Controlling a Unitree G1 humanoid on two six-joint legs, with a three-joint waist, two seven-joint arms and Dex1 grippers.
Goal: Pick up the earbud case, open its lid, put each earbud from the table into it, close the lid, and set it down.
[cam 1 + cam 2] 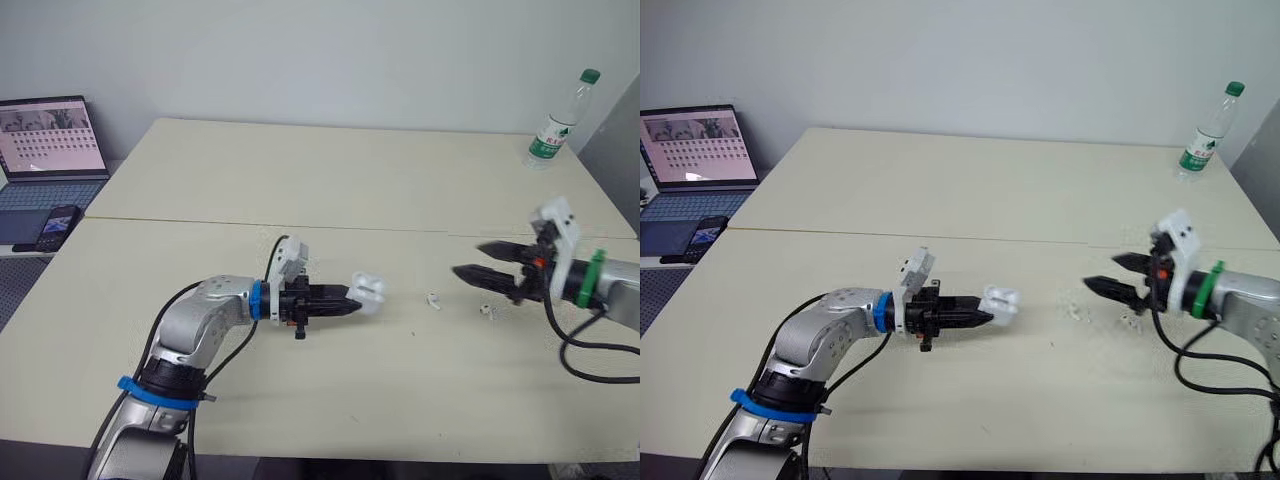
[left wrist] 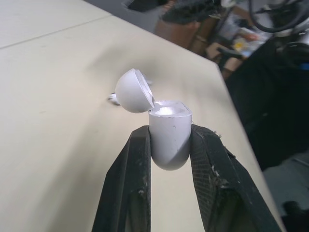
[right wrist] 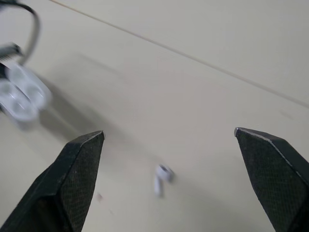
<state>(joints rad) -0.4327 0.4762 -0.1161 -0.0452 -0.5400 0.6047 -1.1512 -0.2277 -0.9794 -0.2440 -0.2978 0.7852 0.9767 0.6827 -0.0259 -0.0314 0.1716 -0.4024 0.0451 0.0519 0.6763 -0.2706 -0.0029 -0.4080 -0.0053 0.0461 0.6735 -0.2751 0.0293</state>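
Note:
My left gripper (image 1: 352, 301) is shut on the white earbud case (image 1: 367, 293), held just above the table's middle. In the left wrist view the case (image 2: 168, 135) stands upright between the two black fingers (image 2: 126, 181) with its lid (image 2: 132, 91) flipped open. One white earbud (image 1: 434, 299) lies on the table right of the case; a second earbud (image 1: 485, 310) lies a little farther right. My right gripper (image 1: 471, 261) is open, hovering near the second earbud. In the right wrist view an earbud (image 3: 161, 178) lies between its spread fingers and the case (image 3: 21, 96) shows beyond.
A green-capped water bottle (image 1: 560, 122) stands at the far right corner of the cream table (image 1: 330, 180). A laptop (image 1: 50, 150) and a phone (image 1: 57, 226) sit on a lower surface to the left. A black cable (image 1: 590, 365) trails from my right arm.

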